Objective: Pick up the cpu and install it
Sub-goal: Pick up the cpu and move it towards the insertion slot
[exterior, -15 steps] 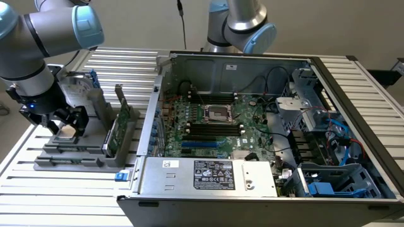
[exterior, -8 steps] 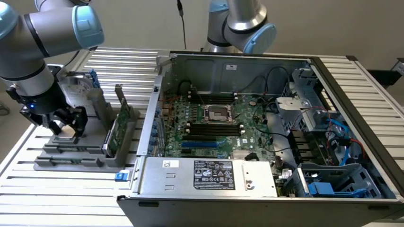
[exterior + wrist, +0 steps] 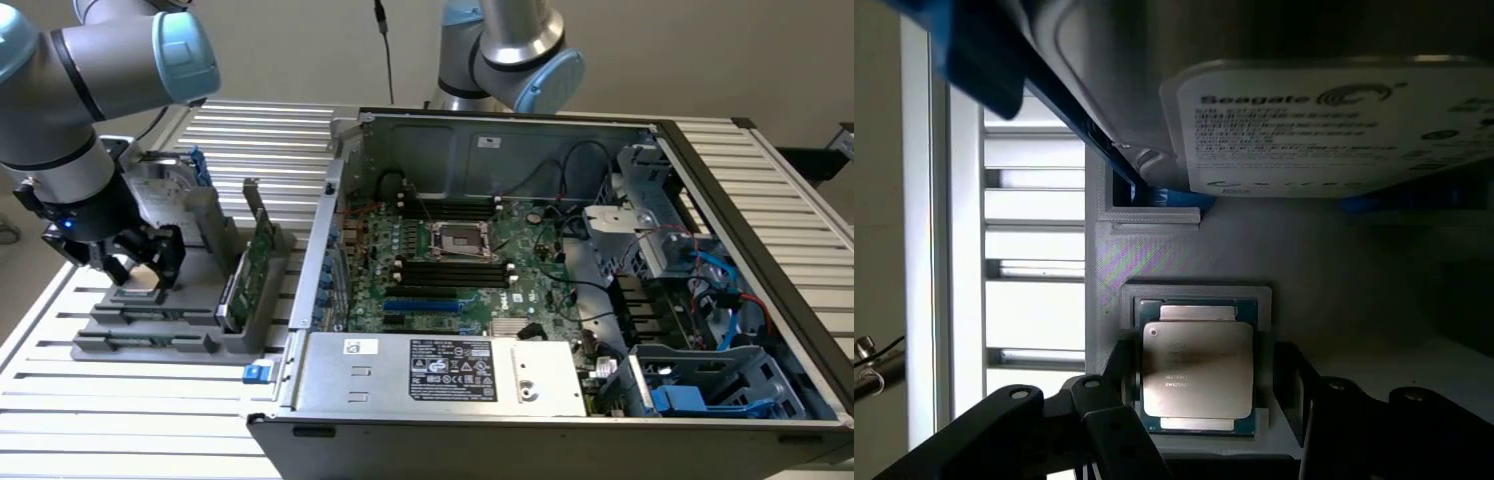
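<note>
1. At the exterior view's left, the arm's gripper is down on a grey holder that stands on the slatted table.
2. The cpu lies flat in a shallow square recess of that holder, with its silvery lid facing up at the wrist camera and a green rim showing round the lid.
3. The chip is a little longer one way than the other. Its long axis points toward the hard drive, and the lid's two narrower tabs sit at the near and far ends of that line.
4. The print on the lid is too small to read.
5. The gripper straddles the cpu across its shorter span. I cannot tell whether it has hold of the chip or only brackets it. The chip is seated in its recess.
6. The hard drive stands on edge just behind the recess, close over the gripper, with its white label facing the chip and blue handles at its sides.
7. Further right, a green circuit card stands upright in the same holder.
8. Next comes the open computer case. Its near side wall rises between the holder and the motherboard.
9. The socket sits mid-board with its frame showing. The power supply lies in front of it, and blue cables run at the far right.
</note>
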`<action>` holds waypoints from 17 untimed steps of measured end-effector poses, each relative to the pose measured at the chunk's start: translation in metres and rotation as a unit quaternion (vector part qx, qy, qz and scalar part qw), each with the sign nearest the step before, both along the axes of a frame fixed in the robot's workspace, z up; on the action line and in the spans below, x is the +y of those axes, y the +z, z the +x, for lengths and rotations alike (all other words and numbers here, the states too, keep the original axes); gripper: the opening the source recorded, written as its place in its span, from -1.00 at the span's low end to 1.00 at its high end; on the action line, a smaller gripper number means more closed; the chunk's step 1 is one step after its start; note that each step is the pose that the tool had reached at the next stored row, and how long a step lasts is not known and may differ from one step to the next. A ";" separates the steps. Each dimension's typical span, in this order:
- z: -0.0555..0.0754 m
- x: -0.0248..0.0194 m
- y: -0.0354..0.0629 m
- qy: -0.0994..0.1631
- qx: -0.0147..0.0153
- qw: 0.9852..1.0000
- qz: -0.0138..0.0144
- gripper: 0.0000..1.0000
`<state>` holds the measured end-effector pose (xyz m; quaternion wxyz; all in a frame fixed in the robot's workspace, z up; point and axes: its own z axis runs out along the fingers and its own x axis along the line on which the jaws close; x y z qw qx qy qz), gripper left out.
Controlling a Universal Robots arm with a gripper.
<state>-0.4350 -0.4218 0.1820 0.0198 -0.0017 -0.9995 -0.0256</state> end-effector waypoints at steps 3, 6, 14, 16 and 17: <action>0.000 0.0000 0.0009 0.000 0.000 1.000 0.000 0.33; 0.000 0.0000 0.0017 0.000 0.000 1.000 0.000 0.33; -0.001 0.0000 0.0018 0.000 0.000 1.000 0.000 0.33; -0.001 0.0000 0.0018 0.000 0.000 1.000 0.000 0.33; -0.001 0.0000 0.0018 0.000 0.000 1.000 0.000 0.33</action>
